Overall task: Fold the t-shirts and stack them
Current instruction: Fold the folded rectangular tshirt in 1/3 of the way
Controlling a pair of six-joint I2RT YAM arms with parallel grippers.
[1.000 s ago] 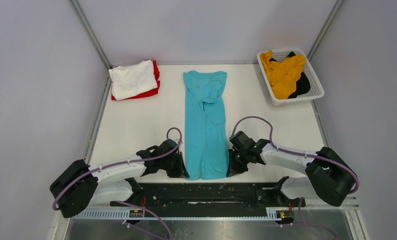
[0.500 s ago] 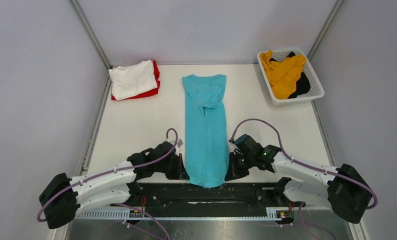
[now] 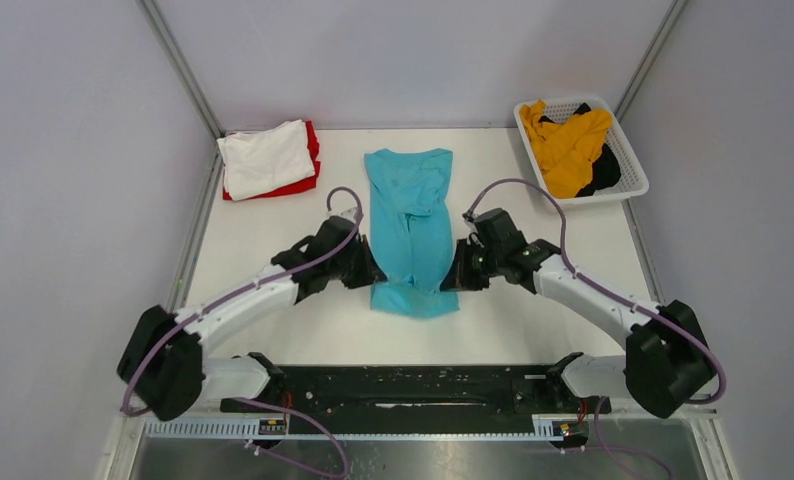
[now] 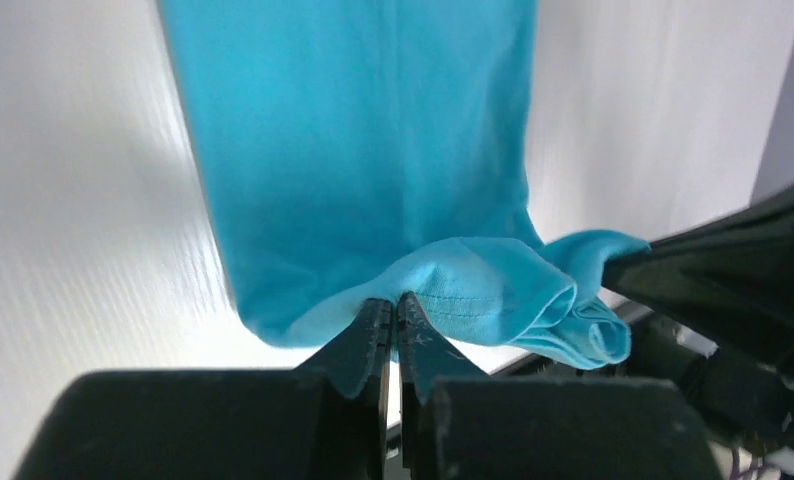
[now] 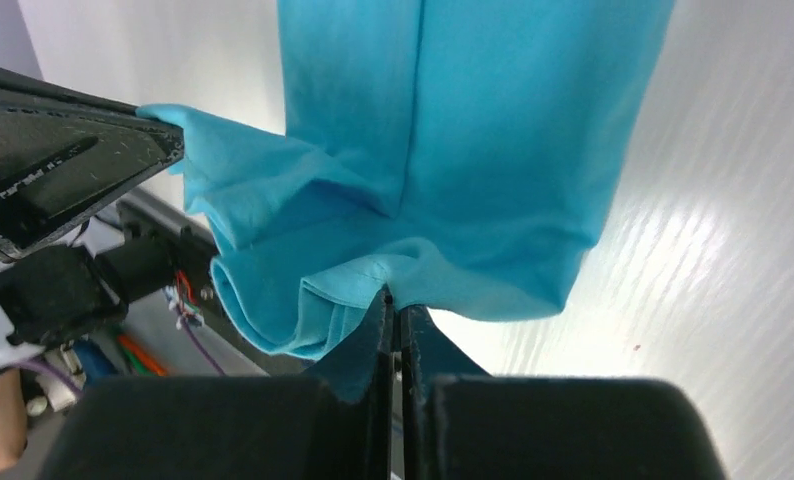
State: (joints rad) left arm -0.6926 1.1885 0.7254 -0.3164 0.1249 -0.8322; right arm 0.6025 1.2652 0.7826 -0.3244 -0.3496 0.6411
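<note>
Both arms stretch inward over the worktop (image 3: pixel 273 250). The left pincer (image 3: pixel 372 275) and right pincer (image 3: pixel 450 281) each clamp the near hem of the teal t-shirt (image 3: pixel 410 205) at centre. A second ago that hem lay at the near edge.

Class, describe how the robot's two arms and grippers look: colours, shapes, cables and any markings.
The left arm and right arm have smooth white link shells between bulky black joint housings. A thin purple cable loops along each arm. The left gripper and right gripper are matte black, each with two wedge-shaped fingers tapering to narrow tips. No markings are legible.
</note>
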